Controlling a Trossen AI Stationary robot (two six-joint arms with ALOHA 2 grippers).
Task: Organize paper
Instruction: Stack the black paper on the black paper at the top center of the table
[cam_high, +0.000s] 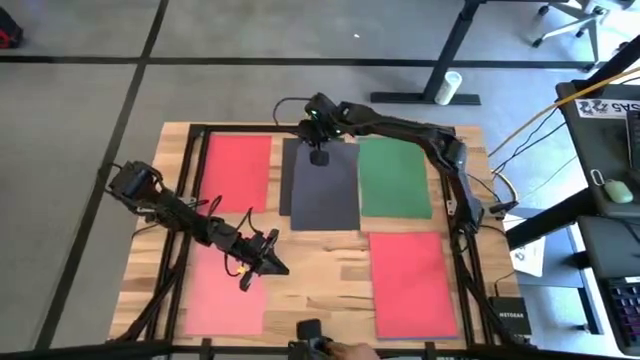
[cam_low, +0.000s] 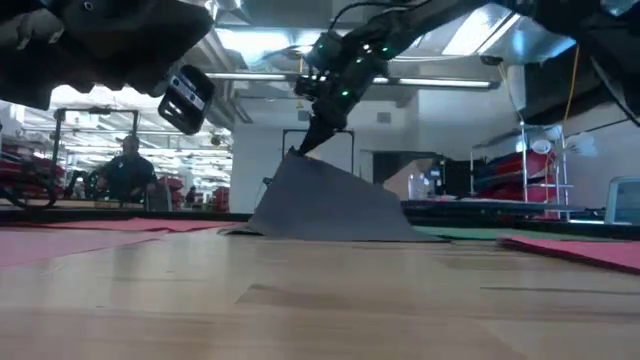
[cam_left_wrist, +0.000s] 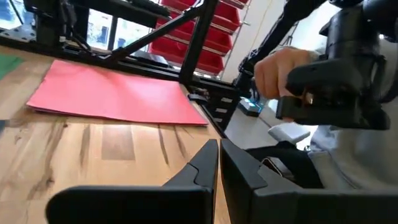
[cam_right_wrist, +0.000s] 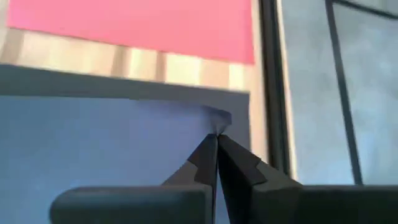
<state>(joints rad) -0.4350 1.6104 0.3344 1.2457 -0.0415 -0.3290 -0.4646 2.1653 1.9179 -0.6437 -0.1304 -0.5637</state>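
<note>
Coloured paper lies flat on the wooden table: a red sheet (cam_high: 238, 170) at the far left, a green sheet (cam_high: 395, 178) at the far right, a pink sheet (cam_high: 225, 290) at the near left and a red sheet (cam_high: 412, 282) at the near right. A black sheet (cam_high: 322, 190) lies between red and green, its far end raised like a tent (cam_low: 325, 205). My right gripper (cam_high: 318, 152) is shut on it. My left gripper (cam_high: 268, 263) hovers shut over bare wood beside the pink sheet, with nothing in it. My right gripper pinches the black sheet at its far edge, close to a corner (cam_right_wrist: 219, 119), between the two fingertips (cam_right_wrist: 205, 155). The fingers slant down from above. That end is lifted off the table (cam_low: 296, 155), while the near part of the sheet stays flat on the wood.
A black frame rail (cam_high: 300, 128) runs round the table top. A person's hand (cam_left_wrist: 280, 68) grips a dark handle just past the table's near edge. Bare wood (cam_high: 320, 265) lies between the near sheets.
</note>
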